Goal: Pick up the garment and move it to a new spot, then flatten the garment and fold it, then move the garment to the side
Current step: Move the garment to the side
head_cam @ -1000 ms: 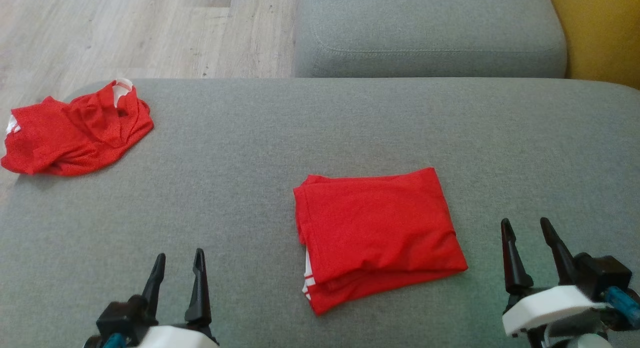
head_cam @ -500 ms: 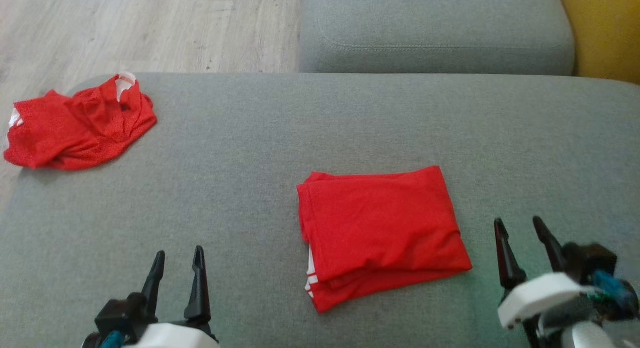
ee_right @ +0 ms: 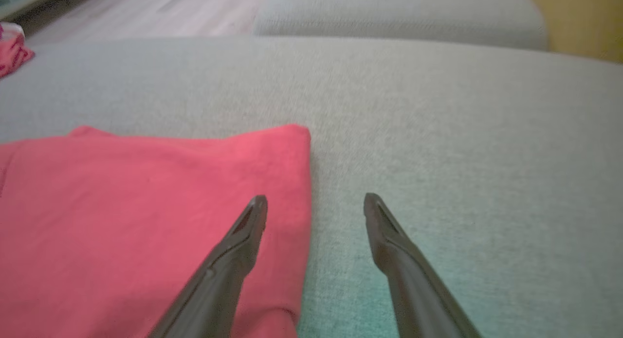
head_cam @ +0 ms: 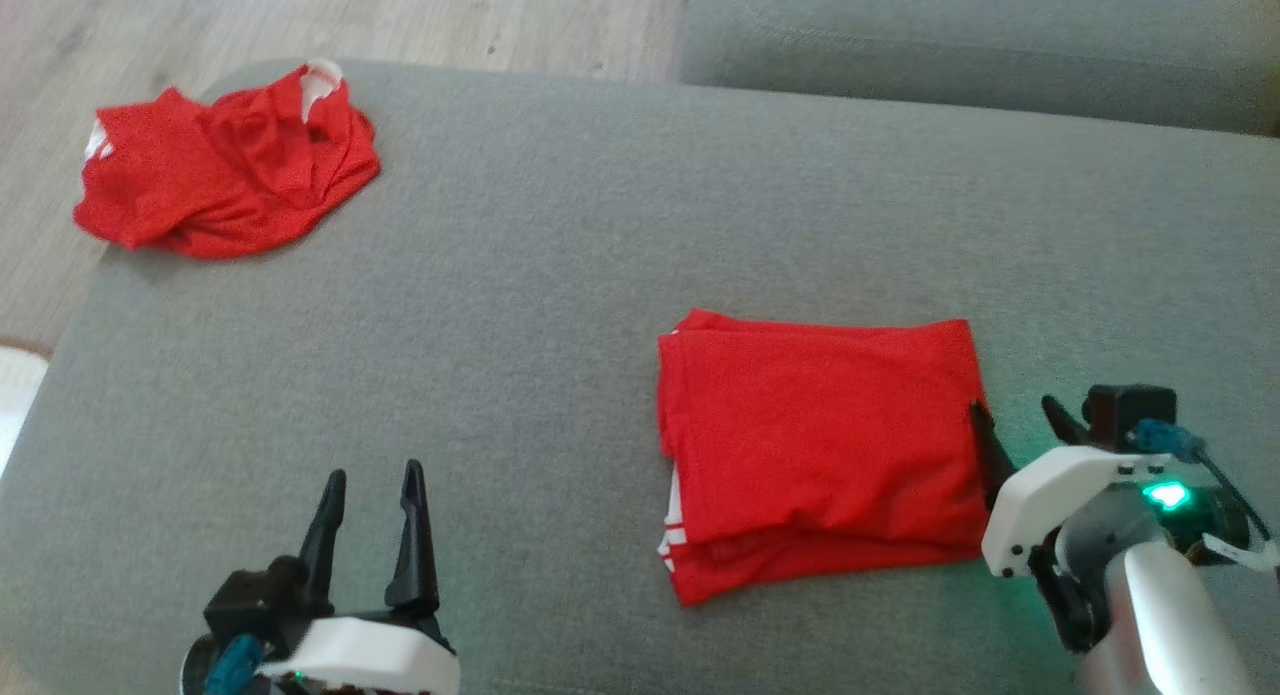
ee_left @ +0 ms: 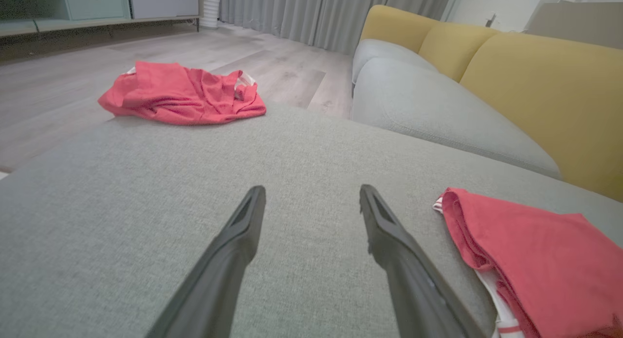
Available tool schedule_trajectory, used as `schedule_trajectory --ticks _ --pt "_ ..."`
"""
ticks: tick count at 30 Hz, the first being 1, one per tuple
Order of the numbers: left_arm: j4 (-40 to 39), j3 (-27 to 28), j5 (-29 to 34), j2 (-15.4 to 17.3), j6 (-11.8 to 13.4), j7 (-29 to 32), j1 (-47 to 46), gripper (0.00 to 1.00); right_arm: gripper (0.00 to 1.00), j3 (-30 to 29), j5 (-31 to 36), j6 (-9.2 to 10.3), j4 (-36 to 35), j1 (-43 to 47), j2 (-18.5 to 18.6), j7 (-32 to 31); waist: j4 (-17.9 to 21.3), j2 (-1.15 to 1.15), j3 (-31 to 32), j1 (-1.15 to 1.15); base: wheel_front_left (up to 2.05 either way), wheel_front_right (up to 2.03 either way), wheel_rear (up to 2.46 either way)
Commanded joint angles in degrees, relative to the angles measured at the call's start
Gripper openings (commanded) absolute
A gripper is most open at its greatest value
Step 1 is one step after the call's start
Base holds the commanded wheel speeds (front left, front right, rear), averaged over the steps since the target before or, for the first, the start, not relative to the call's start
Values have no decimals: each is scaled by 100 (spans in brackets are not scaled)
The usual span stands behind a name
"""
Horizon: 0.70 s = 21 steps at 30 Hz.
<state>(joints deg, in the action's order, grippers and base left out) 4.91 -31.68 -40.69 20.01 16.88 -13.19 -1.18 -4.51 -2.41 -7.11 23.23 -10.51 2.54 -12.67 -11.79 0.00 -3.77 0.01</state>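
The left gripper [head_cam: 373, 472] is being held low, jaws wide apart and empty. The right gripper [head_cam: 1012, 407] is being held likewise, its wrist lamp [head_cam: 1165, 495] being lit green.

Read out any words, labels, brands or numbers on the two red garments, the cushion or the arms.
None can be read.
Folded red garment: plain, white trim only, no lettering.
Crumpled red garment: white trim, no lettering.
Grey cushion: unmarked.
Green light on the right wrist: a glow, no symbol legible.
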Motion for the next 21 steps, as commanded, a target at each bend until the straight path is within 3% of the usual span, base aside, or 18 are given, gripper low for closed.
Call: schedule_trajectory --ticks 1,11,13,15,16,17,21 --pt "-126 201 30 26 -29 -68 -303 100 100 116 29 -37 -129 -298 33 -14 -121 0 -122 -1 0 0 0" --pt "15 297 93 -78 -113 -139 -362 100 100 421 -307 -37 682 -535 33 -182 -238 0 -295 -1 0 0 0" --pt "27 317 108 -80 -118 -145 -364 100 47 584 -407 -37 770 -567 33 -168 -214 0 -299 -1 0 0 0" --pt "29 332 127 -82 -122 -150 -376 100 36 745 -529 -37 838 -588 33 -121 -179 0 -306 -1 0 0 0" --pt "27 338 137 -84 -125 -152 -384 100 23 806 -627 -37 873 -600 33 -82 -160 0 -314 -1 0 0 0" --pt "25 341 146 -86 -131 -154 -391 100 2 847 -723 -37 915 -614 33 -33 -137 0 -322 -1 0 0 0" --pt "10 340 191 -90 -135 -159 -421 100 0 867 -1030 -37 1123 -750 33 397 18 0 -377 -1 0 0 0"
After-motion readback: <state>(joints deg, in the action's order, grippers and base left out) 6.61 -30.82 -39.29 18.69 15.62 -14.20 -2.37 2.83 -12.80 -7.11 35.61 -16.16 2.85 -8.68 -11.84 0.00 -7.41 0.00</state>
